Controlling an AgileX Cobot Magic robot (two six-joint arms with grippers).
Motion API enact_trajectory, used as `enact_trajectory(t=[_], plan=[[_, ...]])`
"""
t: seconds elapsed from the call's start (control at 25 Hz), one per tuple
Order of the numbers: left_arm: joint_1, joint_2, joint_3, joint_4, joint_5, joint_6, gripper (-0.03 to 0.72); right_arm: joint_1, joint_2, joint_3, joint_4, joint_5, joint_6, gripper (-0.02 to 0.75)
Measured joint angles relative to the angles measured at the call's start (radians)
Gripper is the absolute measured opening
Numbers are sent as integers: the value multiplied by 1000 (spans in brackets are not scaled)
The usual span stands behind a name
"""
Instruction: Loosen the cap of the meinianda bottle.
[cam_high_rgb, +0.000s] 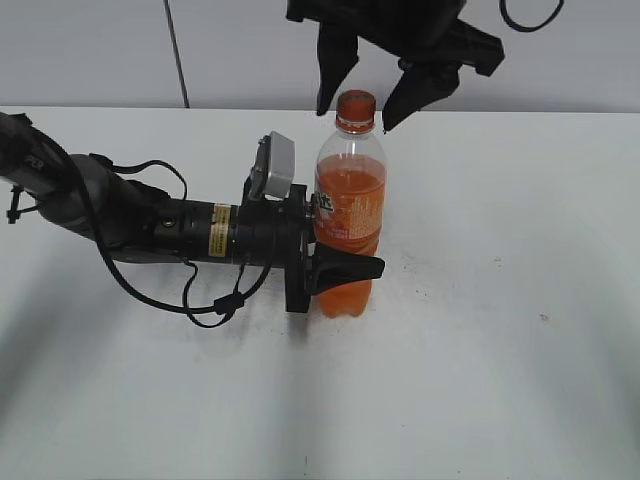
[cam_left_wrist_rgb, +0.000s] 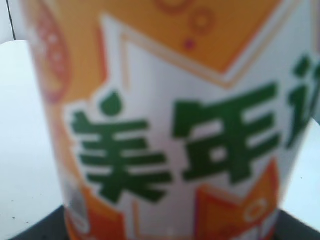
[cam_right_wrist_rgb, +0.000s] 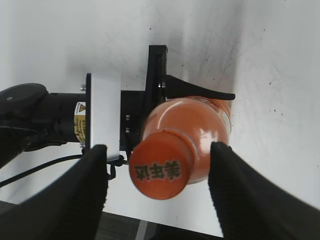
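The meinianda bottle (cam_high_rgb: 350, 215) stands upright on the white table, mostly full of orange drink. My left gripper (cam_high_rgb: 335, 272) is shut on the bottle's lower body from the left. The left wrist view is filled by the bottle's label (cam_left_wrist_rgb: 170, 125), white and orange with green characters. The orange cap (cam_high_rgb: 356, 104) is on the neck. My right gripper (cam_high_rgb: 362, 92) hangs open from above, one finger on each side of the cap, not touching it. In the right wrist view the cap (cam_right_wrist_rgb: 161, 171) sits between the two open black fingers (cam_right_wrist_rgb: 157, 187).
The white table (cam_high_rgb: 500, 330) spreads around the bottle. The left arm (cam_high_rgb: 150, 225) and its cables lie low across the table's left side. A grey wall stands behind.
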Motion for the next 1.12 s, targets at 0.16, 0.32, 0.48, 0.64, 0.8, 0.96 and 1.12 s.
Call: enact_trajectory(t=[0.16,0.32,0.48,0.64,0.8,0.96,1.12], plan=[[0,0,0,0,0,0,391,2,11,0,1,23,0,465],[0,0,0,0,0,0,391,2,11,0,0,24,0,421],[0,0,0,0,0,0,391,2,11,0,0,24,0,363],[0,0,0,0,0,0,391,2,11,0,0,25,-2,344],[0,0,0,0,0,0,391,2,11,0,0,25,-13,344],[0,0,0,0,0,0,391,2,11,0,0,25,-16,343],[0,0,0,0,0,0,391,2,11,0,0,23,-16,343]])
